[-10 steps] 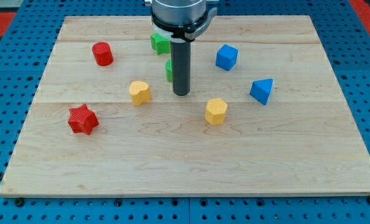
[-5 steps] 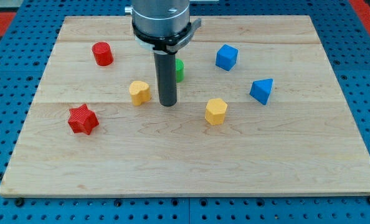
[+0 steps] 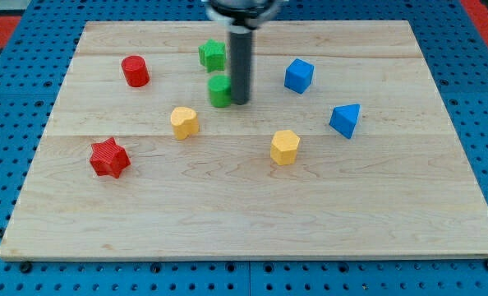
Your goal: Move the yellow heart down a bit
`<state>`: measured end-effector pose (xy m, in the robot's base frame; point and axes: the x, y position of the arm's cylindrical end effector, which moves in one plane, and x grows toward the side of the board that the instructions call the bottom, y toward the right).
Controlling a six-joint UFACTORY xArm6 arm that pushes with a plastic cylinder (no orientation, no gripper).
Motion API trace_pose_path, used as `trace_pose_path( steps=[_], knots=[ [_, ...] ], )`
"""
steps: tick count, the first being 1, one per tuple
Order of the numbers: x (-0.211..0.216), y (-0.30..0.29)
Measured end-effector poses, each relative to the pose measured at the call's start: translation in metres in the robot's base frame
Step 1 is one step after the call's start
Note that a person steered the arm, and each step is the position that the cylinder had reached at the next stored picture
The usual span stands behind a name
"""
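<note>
Camera view, my tip (image 3: 239, 102) beside green cylinder (image 3: 220, 91), empty-ended.

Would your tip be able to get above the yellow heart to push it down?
Probably yes: my tip sits right of the green cylinder, and the board above the yellow heart looks free.

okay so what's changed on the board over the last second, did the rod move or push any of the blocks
My tip swung toward the view's left, close to the yellow heart, then went back up and to the right; it now sits just right of the green cylinder. Only the green cylinder visibly shifted, a little to the left: the yellow heart, yellow hexagon, green star, red cylinder, red star, blue cube and blue triangle lie as before.
</note>
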<state>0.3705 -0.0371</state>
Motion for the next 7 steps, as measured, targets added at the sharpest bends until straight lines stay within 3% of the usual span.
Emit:
trace_pose_path(
  steps=[1,3,4,6,7],
  knots=[
    [-0.029,0.012],
    [-0.024,-0.06],
    [-0.004,-0.019],
    [0.062,-0.056],
    [0.064,-0.038]
  ],
)
